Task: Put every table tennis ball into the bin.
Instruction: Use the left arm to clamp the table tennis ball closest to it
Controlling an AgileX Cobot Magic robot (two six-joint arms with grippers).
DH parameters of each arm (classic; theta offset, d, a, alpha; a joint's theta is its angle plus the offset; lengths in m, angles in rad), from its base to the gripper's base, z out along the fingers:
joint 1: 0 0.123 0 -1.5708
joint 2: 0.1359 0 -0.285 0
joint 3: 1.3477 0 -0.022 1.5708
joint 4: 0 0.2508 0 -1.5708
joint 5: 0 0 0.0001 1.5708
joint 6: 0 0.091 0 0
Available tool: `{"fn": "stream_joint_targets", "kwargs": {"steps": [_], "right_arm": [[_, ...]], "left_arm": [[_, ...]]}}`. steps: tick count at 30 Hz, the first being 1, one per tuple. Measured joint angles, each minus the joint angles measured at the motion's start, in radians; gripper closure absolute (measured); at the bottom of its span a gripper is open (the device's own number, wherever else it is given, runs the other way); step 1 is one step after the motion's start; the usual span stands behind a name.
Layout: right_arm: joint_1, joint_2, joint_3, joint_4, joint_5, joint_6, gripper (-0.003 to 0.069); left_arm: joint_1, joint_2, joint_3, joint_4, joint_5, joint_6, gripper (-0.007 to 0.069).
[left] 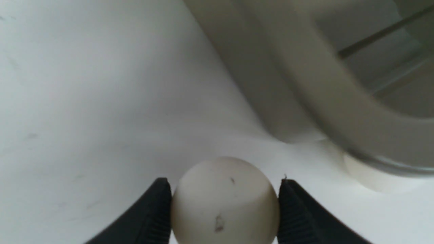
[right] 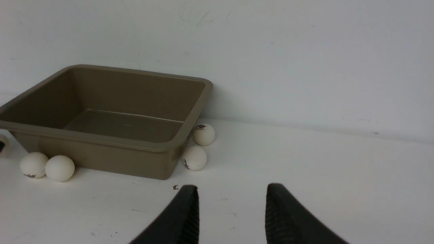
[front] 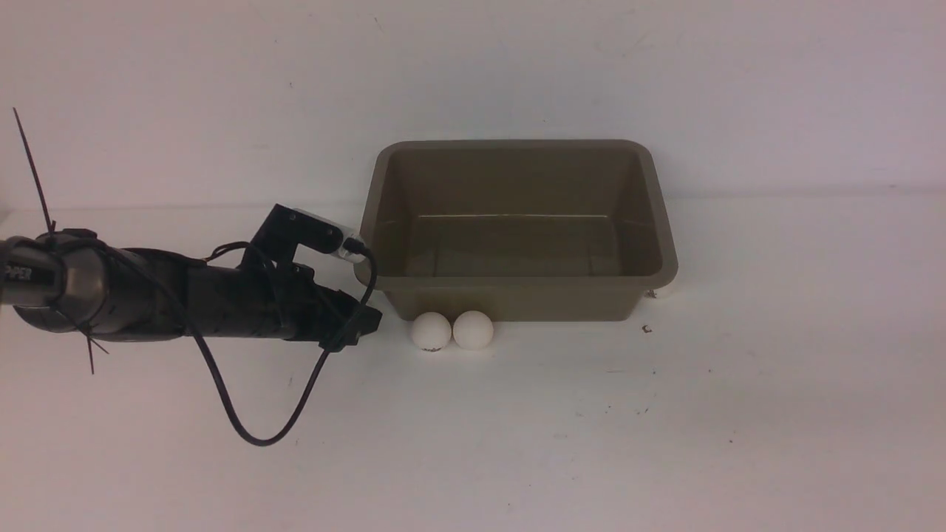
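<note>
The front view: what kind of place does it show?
Probably a robot laboratory test bench: a white table against a plain white wall, a cabled robot arm, and only a bin and table tennis balls.

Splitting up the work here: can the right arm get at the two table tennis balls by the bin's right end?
Probably yes. The nearer table tennis ball and the farther one lie on bare table ahead of the right tool, open and empty. The bin's wall close beside them may crowd the grasp.
</note>
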State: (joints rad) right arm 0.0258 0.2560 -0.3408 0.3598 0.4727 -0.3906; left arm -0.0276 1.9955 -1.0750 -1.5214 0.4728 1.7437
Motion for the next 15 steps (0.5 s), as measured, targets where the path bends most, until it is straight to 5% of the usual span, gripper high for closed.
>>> {"fn": "stream_joint_targets", "kwargs": {"steps": [8, 15], "right_arm": [[0.000, 0.000, 0.000, 0.001, -0.001, 0.000, 0.0396], [0.000, 0.000, 0.000, 0.003, -0.001, 0.000, 0.0396]], "left_arm": [[0.047, -0.280, 0.006, 0.319, 0.019, -0.317, 0.0272], [-0.015, -0.346, -0.061, 0.228, 0.185, -0.220, 0.0272]]}}
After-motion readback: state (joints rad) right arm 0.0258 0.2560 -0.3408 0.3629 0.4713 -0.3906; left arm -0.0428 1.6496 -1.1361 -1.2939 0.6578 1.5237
